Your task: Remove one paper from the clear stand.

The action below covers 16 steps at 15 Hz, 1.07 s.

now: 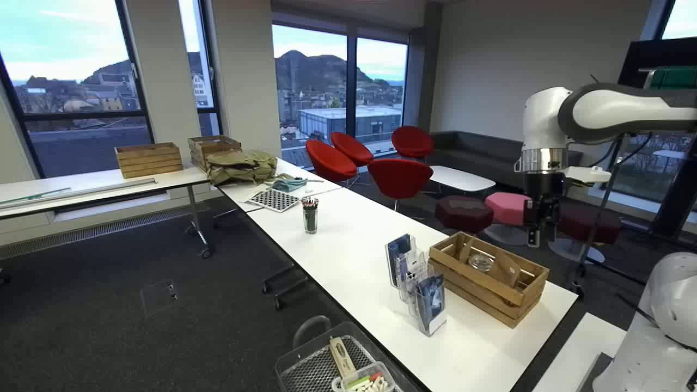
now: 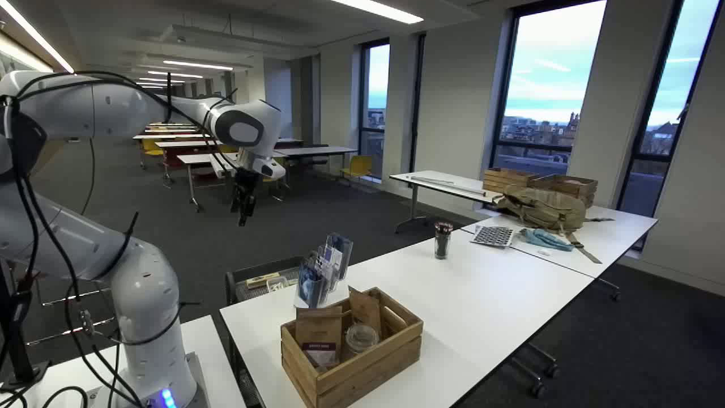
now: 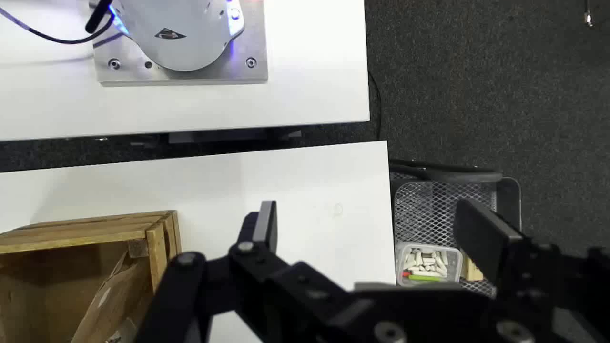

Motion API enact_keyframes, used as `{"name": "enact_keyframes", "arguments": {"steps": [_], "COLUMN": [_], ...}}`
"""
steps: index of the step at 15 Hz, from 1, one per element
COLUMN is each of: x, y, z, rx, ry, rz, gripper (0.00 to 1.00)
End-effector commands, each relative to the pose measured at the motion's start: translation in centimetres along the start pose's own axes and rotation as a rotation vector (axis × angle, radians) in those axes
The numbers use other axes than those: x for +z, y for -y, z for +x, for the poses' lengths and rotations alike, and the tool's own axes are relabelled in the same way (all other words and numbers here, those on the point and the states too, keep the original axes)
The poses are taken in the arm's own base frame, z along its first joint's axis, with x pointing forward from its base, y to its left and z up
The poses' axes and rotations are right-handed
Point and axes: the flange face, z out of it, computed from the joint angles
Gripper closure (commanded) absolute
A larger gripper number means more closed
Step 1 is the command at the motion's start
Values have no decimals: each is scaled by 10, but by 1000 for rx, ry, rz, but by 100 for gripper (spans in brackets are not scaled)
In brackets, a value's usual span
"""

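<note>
In an exterior view, a glass point(image 1: 311, 225) full of thin sticks point(image 1: 310, 203) stands near the far left corner of the desk point(image 1: 354, 245). Further right, close to the left long edge, the clear stand point(image 1: 417, 277) holds the blue papers point(image 1: 431, 296) upright. Then comes the wooden crate point(image 1: 479, 291), near the right corner. Last, the end effector point(image 1: 542, 238) hangs raised; in the wrist view its fingers point(image 3: 481, 233) stand well apart.

In an exterior view, has stand point(image 1: 404, 288) on table point(image 1: 356, 231), lower R of ctr, w/ papers point(image 1: 430, 296) in it; crate point(image 1: 474, 291) just R, w/ jar point(image 1: 481, 262) + bags point(image 1: 506, 268) inside; glass point(image 1: 310, 225) L of ctr, farther back; board point(image 1: 275, 200), then backpack point(image 1: 242, 166) behind glass, upper L. Shows basket point(image 1: 305, 370) w/ tub point(image 1: 370, 379) at btm ctr, beside table's L edge.
</note>
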Motion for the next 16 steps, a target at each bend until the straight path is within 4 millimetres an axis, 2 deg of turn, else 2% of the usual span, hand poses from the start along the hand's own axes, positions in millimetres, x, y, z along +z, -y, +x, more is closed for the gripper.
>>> {"name": "enact_keyframes", "arguments": {"steps": [1, 4, 7, 12, 16], "x": [0, -3, -11, -25, -24], "y": [0, 3, 14, 28, 18], "z": [0, 4, 24, 84, 125], "rx": [0, -2, 44, 296, 495], "ry": [1, 4, -24, -128, -196], "rz": [0, -4, 27, 160, 224], "gripper": [0, 0, 0, 0, 0]}}
